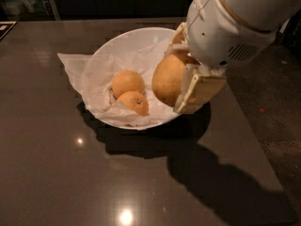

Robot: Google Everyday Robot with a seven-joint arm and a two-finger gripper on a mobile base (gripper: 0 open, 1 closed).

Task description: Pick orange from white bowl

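The orange (167, 79), the largest fruit, dull yellow-orange and slightly oval, is held between the tan fingers of my gripper (181, 72), lifted above the right side of the white bowl (123, 44). The gripper is shut on it; one finger (197, 91) shows in front, the other is behind the fruit. The bowl is wide and glossy, lined with crumpled white paper (80, 69). Two smaller oranges stay in the bowl: a plain round one (127, 83) and one with a dark stem dot (133, 102).
The bowl stands on a dark glossy table (70, 173) with light reflections. The table's right edge (249, 131) runs close to the bowl, with dark floor beyond. My white arm (235, 22) fills the upper right.
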